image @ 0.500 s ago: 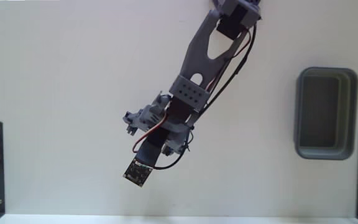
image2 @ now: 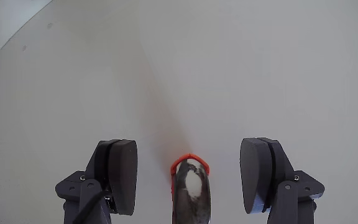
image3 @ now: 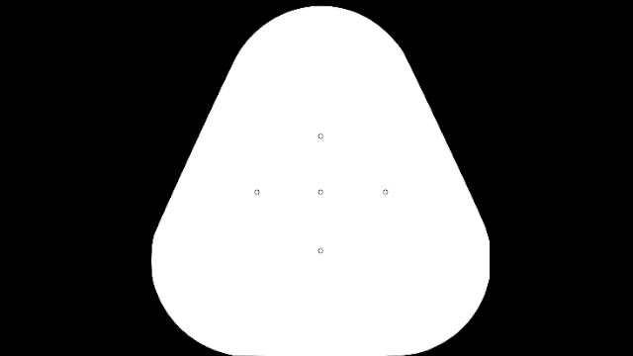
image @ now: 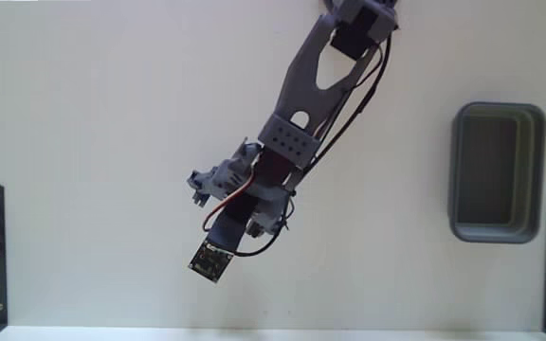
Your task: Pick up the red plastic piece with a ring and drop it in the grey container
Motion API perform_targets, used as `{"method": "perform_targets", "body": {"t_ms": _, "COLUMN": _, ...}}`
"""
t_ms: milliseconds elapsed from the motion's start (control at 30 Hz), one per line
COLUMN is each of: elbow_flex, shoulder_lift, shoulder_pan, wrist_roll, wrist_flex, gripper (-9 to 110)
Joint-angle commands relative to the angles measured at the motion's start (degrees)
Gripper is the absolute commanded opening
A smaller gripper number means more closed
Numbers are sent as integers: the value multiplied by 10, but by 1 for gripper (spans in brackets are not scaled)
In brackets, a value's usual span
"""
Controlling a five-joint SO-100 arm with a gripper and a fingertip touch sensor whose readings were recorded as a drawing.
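Grasping is the step in hand: gripper (image2: 188, 180) spread wide, 2 fingers (image2: 122, 174) flanking the red plastic piece (image2: 190, 167), untouched; next it must squeeze, then carry to the grey container (image: 497, 172).

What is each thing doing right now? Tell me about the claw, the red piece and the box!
gripper: open, jaws wide apart, one on each side of the red piece.
red plastic piece with a ring: lying on the table between the jaws, not gripped.
grey container: upright, open top, nothing seen inside.
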Motion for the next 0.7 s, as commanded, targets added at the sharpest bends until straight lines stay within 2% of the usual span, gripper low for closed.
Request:
{"method": "perform_targets", "body": {"t_ms": 0, "elbow_flex": 5, "shoulder_lift": 26, "shoulder_pan": 6, "wrist_roll": 3, "wrist_flex": -17, "gripper": 110}}
{"method": "perform_targets", "body": {"t_ms": 667, "elbow_flex": 23, "shoulder_lift": 25, "shoulder_pan": 6, "wrist_roll": 3, "wrist_flex": -36, "gripper": 110}}
